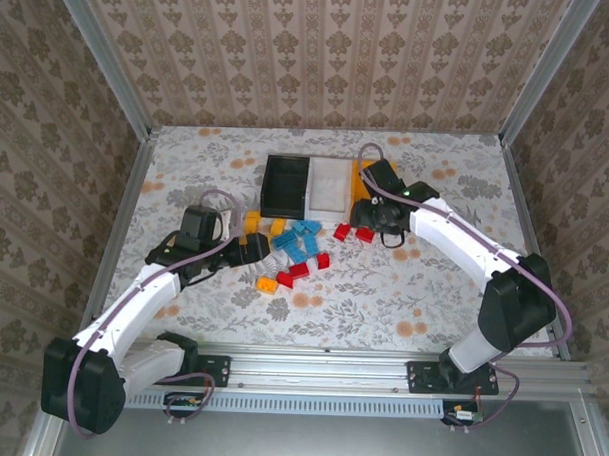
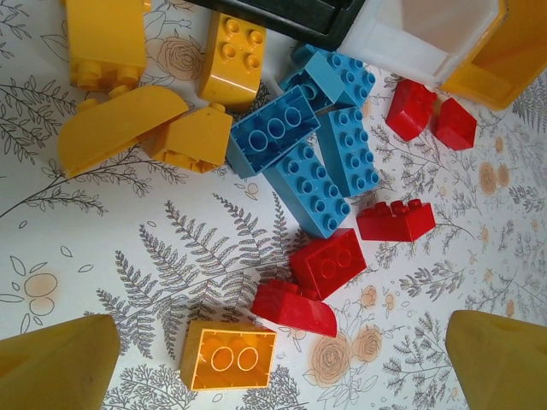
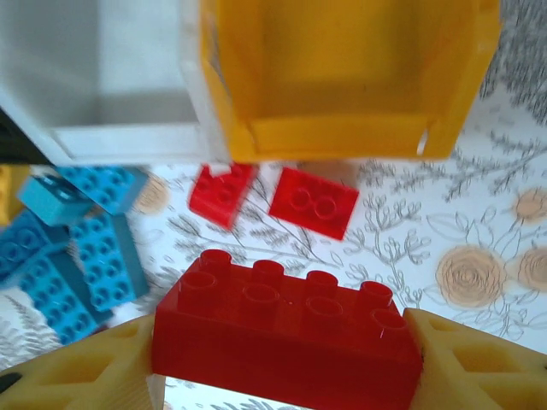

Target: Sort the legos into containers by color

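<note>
— The right gripper (image 3: 282, 363)?
— Clamped on the ends of a red eight-stud plastic brick (image 3: 282, 316). Just ahead lie two small red bricks (image 3: 314, 201). Beyond them is the orange-yellow rectangular plastic tray (image 3: 342, 137), with the white plastic tray (image 3: 120, 141) to its left.
— The left gripper (image 2: 280, 359)?
— Jaws wide apart above the table. An upturned orange-yellow brick (image 2: 229, 354) lies between them, with light blue bricks (image 2: 308, 154) ahead and the black plastic tray (image 2: 291, 17) beyond.
</note>
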Controlling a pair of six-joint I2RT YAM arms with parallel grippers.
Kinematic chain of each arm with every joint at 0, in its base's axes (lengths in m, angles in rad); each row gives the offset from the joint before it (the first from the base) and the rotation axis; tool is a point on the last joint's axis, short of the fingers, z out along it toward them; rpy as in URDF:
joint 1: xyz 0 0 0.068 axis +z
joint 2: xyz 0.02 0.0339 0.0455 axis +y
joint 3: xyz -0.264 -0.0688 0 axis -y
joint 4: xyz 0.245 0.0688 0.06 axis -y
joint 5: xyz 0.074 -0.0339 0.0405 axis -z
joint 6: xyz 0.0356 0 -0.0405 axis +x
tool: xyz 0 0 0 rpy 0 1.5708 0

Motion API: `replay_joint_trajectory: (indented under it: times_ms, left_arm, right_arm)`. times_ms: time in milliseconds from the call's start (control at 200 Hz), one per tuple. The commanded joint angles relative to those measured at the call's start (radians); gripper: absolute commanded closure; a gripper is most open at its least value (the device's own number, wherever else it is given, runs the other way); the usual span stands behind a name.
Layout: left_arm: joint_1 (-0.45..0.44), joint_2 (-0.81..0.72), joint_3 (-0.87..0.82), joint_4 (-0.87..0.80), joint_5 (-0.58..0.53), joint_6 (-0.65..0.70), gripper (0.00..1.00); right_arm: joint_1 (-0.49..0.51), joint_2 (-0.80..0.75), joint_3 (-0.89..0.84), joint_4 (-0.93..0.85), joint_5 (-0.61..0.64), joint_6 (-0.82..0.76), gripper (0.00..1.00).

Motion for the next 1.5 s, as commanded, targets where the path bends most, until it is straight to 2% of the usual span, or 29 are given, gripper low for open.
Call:
replay_joint_trajectory:
  times_ms: [0, 380, 755, 1310, 1495]
  left_arm:
    - [0.007, -0.020, -0.019, -0.004, 0.021, -0.002, 0.00]
    - [0.023, -0.022, -0.014, -0.032, 0.033, 0.017, 0.00]
    - [0.035, 0.006, -0.003, -0.034, 0.037, 0.024, 0.00]
    - [0.038, 0.053, 0.004, -0.019, 0.037, 0.025, 0.00]
    - [0.039, 0.058, -0.003, -0.005, 0.043, 0.014, 0.00]
  right_arm:
    - [-0.030, 0.004, 0.084, -0.067, 0.039, -0.048, 0.46]
    - [-0.129, 0.212, 0.290, -0.049, 0.027, -0.114, 0.47]
    - [-0.160, 0.382, 0.336, -0.005, -0.029, -0.114, 0.47]
    - [-0.180, 0.484, 0.370, 0.015, -0.057, -0.123, 0.46]
    - [-0.186, 0.497, 0.368, 0.017, -0.060, -0.122, 0.40]
